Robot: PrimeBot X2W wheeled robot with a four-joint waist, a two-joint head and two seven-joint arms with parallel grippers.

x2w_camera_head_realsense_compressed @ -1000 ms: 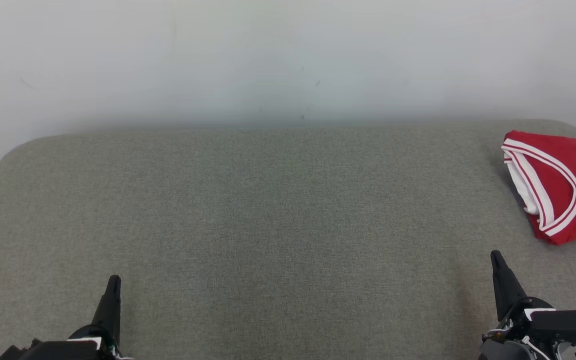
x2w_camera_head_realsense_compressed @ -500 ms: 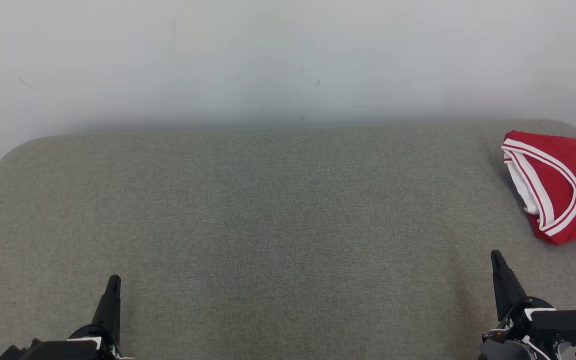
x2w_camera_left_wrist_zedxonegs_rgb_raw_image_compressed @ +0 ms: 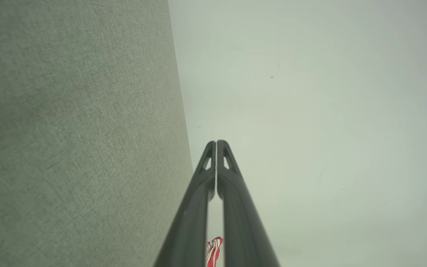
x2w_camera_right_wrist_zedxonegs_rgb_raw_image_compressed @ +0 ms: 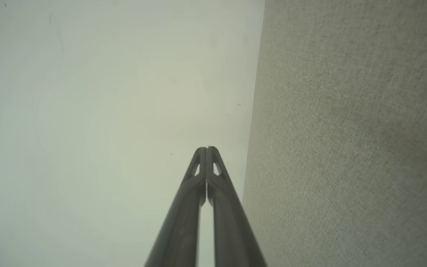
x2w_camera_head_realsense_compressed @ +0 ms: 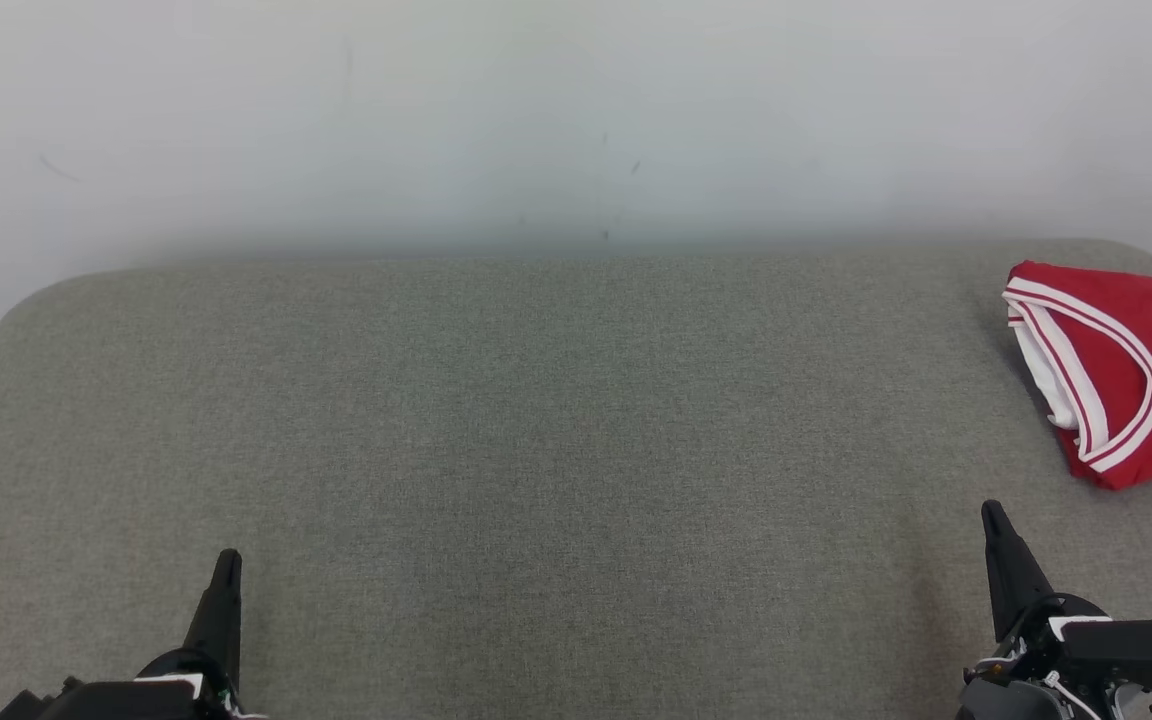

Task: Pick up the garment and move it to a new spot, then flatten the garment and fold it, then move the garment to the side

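Note:
A folded red garment (x2w_camera_head_realsense_compressed: 1126,370) with white trim lies at the far right of the grey fabric surface (x2w_camera_head_realsense_compressed: 536,420), partly cut off by the head view's edge. A sliver of the red garment (x2w_camera_left_wrist_zedxonegs_rgb_raw_image_compressed: 213,252) peeks between the fingers in the left wrist view. My left gripper (x2w_camera_head_realsense_compressed: 226,565) rests at the lower left, far from the garment, its fingers pressed together with nothing held. My right gripper (x2w_camera_head_realsense_compressed: 991,515) sits at the lower right, a short way in front of the garment, also shut and holding nothing. The shut fingertips of the left gripper (x2w_camera_left_wrist_zedxonegs_rgb_raw_image_compressed: 216,142) and right gripper (x2w_camera_right_wrist_zedxonegs_rgb_raw_image_compressed: 206,149) point at the wall.
A pale wall (x2w_camera_head_realsense_compressed: 576,120) rises right behind the grey surface's rounded back edge. A wide stretch of grey fabric lies between the two grippers.

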